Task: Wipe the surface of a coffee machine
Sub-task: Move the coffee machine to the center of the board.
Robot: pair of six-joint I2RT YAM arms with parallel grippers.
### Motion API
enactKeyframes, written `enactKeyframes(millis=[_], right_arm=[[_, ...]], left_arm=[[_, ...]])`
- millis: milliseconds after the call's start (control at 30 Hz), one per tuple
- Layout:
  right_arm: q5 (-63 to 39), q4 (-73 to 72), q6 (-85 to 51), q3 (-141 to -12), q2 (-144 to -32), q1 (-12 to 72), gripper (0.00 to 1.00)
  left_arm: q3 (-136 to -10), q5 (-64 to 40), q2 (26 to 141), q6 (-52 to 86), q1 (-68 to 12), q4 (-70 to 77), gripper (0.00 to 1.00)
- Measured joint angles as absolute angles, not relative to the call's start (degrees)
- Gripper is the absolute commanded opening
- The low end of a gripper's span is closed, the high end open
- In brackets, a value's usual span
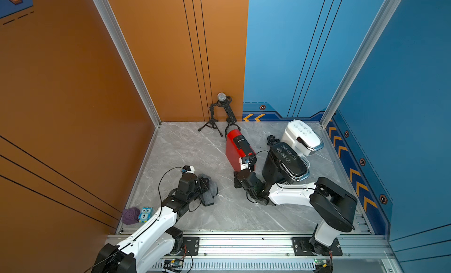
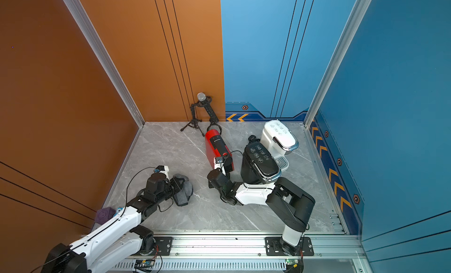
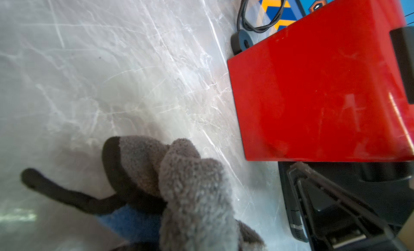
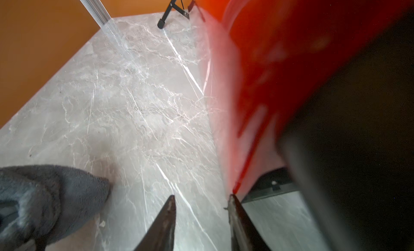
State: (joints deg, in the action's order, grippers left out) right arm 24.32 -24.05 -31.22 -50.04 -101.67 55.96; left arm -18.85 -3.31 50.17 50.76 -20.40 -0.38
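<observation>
- Purple cube (image 1: 130, 215) and owl toy (image 1: 145, 214) sat far left of the red coffee machine (image 1: 235, 149), at the table (image 1: 185, 147) edge by the orange wall. Not part of the job.
- Left hand (image 1: 204, 185) was left of the red machine and nearer the robot, well apart from it. It was clamped nearly shut on a bunched grey cloth (image 3: 190, 189), whose loose end drooped toward the table.
- Cloth looked soft, fluffy, limp and light, so it would fold and drag. A pinch deep in the bunch seemed right, leaving a fat pad ahead of the fingers to do the rubbing.
- Microphone tripod (image 1: 211, 124) stood behind the red machine, against the back wall, near its rear end.
- Red coffee machine stood mid-table at an angle, rear toward the back wall and black front end toward the robot. A black cable (image 3: 261, 12) looped behind it.
- Its red side panel was flat, glossy and hard, so slippery with nothing to pinch. I judged it fairly heavy but liable to skid on the smooth table under a sideways wipe. The black front block or the base looked the better place to brace it.
- Right hand (image 4: 201, 199) was at the machine's front left corner, low over the table. Its jaws were a little apart with only bare table between them. One fingertip was just beside the red lower edge; touching or not, couldn't tell.
- Black coffee machine (image 1: 285, 162) stood just right of the red one. White coffee machine (image 1: 302, 137) was further right and behind it, near the blue wall. Neither hand was on them.
- Wiping not begun, by my read: the cloth was apart from every machine.
</observation>
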Motion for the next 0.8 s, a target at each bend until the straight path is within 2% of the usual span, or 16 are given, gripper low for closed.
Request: enactKeyframes(millis=[67,233,800], right_arm=[[24.3,-26.9,-29.5,-50.6,-104.2,55.8,0.21],[24.7,-29.6,-25.5,-51.6,-108.9,55.1,0.00],[22.7,-28.4,-22.3,-64.8,-116.7,56.6,0.00]], left_arm=[[-18.9,-3.4,49.0,50.2,-19.7,-2.5,0.00],[-18.9,-3.6,45.9,49.1,-19.3,-6.1,0.00],[-18.9,-3.9,42.4,48.9,-18.4,-11.0,0.00]])
